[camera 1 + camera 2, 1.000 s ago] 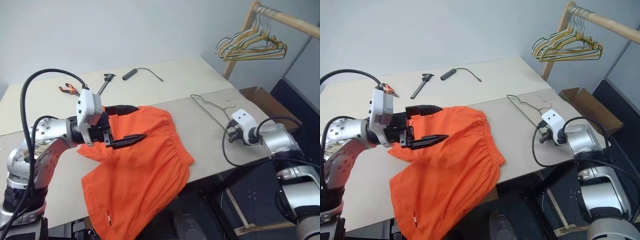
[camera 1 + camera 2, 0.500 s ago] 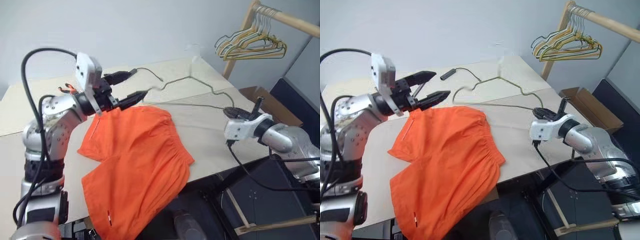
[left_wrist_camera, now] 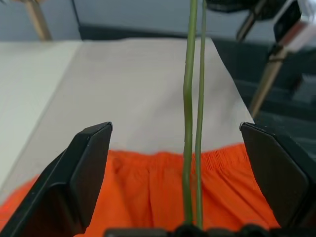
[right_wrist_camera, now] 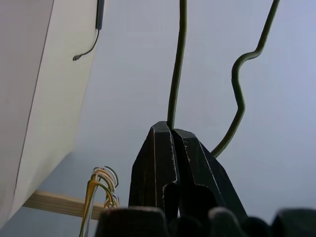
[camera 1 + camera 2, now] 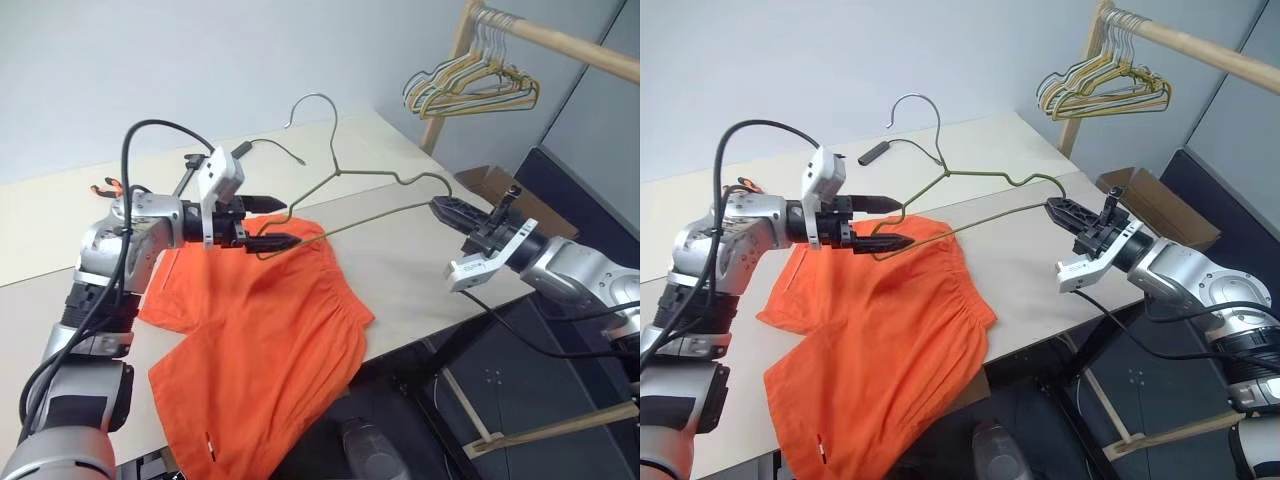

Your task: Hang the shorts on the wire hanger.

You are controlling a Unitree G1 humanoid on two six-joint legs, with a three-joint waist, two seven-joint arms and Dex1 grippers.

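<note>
The right gripper is clamped on one corner of the wire hanger, holding it up above the table. The left gripper stands spread wide around the hanger's other corner, over the orange shorts, which lie flat on the table's near left side.

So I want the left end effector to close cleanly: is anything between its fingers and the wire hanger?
Nothing visible blocks it. The open left end effector already straddles the wire hanger, whose far end the right end effector pinches. The shorts lie below on the table.

Silver arms, black cables, black-fingered left tool.
</note>
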